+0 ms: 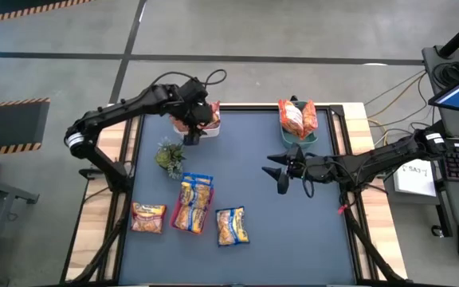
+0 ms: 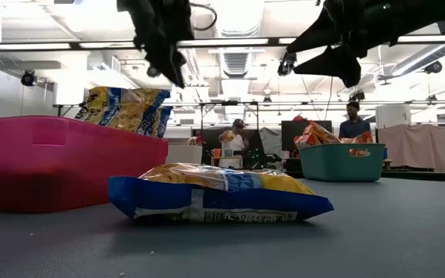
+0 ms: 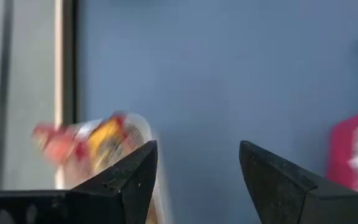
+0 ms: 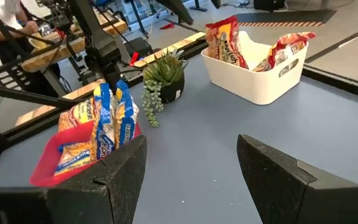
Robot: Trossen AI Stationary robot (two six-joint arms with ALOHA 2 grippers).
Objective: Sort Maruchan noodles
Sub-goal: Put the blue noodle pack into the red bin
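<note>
Left jaws spread wide, gripping nothing, poised over the far left corner of the desk (image 1: 293,231). Directly beneath them, a white bin (image 4: 260,87) with red-trimmed noodle packets (image 4: 225,40) standing inside. Blurred in the left wrist view, one such packet just beside one finger (image 3: 126,180), not between the two.

Right jaws likewise wide apart and empty, held above the middle of the desk, pointing toward the left jaws. Behind and to one side of them, near the far edge, a teal bin (image 1: 309,137) with orange-red packets (image 1: 297,117) upright in it.

Ahead of the right jaws, beyond the left jaws toward the left edge of the desk, a small green plant (image 1: 170,155) in a dark pot. Well apart from both pairs of jaws, toward the near edge, a red tray (image 4: 45,165) with blue-trimmed packets (image 1: 194,199) leaning in it. Just beside the tray on the side away from the right jaws, a loose orange-red packet (image 1: 148,217) flat on the desk. On the tray's other side, nearer the right jaws, a loose blue-trimmed packet (image 1: 232,226), also flat, touching neither tray nor jaws.
</note>
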